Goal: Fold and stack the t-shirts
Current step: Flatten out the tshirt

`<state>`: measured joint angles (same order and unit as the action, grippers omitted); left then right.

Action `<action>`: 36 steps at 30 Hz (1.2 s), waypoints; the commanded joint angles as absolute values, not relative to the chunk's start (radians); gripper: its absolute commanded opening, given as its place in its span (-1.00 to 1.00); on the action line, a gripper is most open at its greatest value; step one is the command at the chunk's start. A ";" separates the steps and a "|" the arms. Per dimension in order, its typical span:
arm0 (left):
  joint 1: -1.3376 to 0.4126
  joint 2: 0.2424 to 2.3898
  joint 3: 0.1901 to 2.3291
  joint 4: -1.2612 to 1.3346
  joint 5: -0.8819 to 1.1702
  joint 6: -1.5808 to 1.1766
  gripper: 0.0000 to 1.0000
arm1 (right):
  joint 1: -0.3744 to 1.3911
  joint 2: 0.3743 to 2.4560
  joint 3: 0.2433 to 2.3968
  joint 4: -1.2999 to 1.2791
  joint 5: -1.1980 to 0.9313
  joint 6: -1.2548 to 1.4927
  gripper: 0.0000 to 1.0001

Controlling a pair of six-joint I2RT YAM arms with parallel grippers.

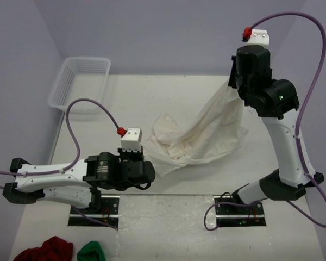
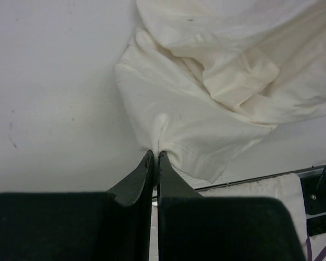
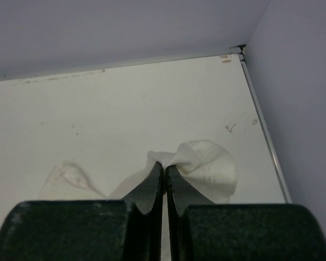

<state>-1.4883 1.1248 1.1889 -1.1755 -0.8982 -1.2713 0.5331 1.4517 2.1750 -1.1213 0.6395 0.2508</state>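
Your left gripper [image 2: 155, 154] pinches the shirt [image 1: 204, 135] tight at its seven o'clock hem; your right gripper [image 3: 164, 166] clamps the one o'clock corner, raised. Off-white, crumpled, spanning the table [image 1: 125, 98] middle.

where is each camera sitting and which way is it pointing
top external: above and behind the bases, looking down at the table; left arm, right arm, t-shirt and basket show.
left wrist: on the left arm, faces along the left claw, shut on the t-shirt's edge above the table.
right wrist: on the right arm, faces past the right claw, shut on t-shirt cloth, toward a table corner by the walls.
shared: all three show the same t-shirt.
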 commanded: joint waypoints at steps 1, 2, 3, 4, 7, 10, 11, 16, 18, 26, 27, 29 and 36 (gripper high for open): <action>-1.479 1.069 1.219 -1.318 -1.019 -1.382 -1.00 | 0.462 1.500 2.189 -1.150 0.712 0.284 -1.00; -1.448 1.074 1.239 -1.319 -1.016 -1.347 -1.00 | 0.434 1.497 2.175 -1.150 0.697 0.300 -1.00; -1.431 1.083 1.253 -1.318 -1.015 -1.323 -1.00 | 0.376 1.493 2.148 -1.149 0.675 0.308 -1.00; -1.422 1.091 1.273 -1.318 -1.022 -1.298 -1.00 | 0.355 1.486 2.135 -1.141 0.660 0.311 -1.00; -1.372 1.123 1.385 -1.319 -1.064 -1.197 -1.00 | 0.275 1.450 2.105 -1.122 0.606 0.308 -1.00; -1.295 1.146 1.543 -1.318 -1.123 -1.066 -1.00 | 0.258 1.422 2.123 -1.108 0.569 0.296 -1.00; -1.290 1.153 1.583 -1.319 -1.164 -1.036 -1.00 | 0.258 1.420 2.138 -1.111 0.552 0.290 -1.00; -1.267 1.189 1.764 -1.318 -1.224 -0.884 -1.00 | 0.264 1.437 2.227 -1.181 0.535 0.302 -1.00; -1.266 1.175 1.775 -1.318 -1.232 -0.859 -1.00 | 0.296 1.414 2.182 -1.167 0.557 0.304 -1.00; -1.258 1.065 1.897 -1.226 -1.298 -0.653 -1.00 | 0.360 1.258 2.187 -1.166 0.707 0.308 -1.00; -1.258 1.034 1.904 -1.174 -1.281 -0.599 -1.00 | 0.403 1.235 2.175 -1.161 0.730 0.305 -1.00; -1.258 0.971 1.876 -1.025 -1.229 -0.488 -1.00 | 0.449 1.150 2.136 -1.128 0.764 0.311 -1.00; -1.256 1.099 1.793 -0.647 -1.464 -0.135 -1.00 | 0.396 1.463 2.307 -1.196 0.639 0.273 -1.00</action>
<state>-1.2613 0.8978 1.8000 -0.8448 -1.2991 -0.3656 0.4488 1.1690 2.2135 -1.1660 0.6701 0.2905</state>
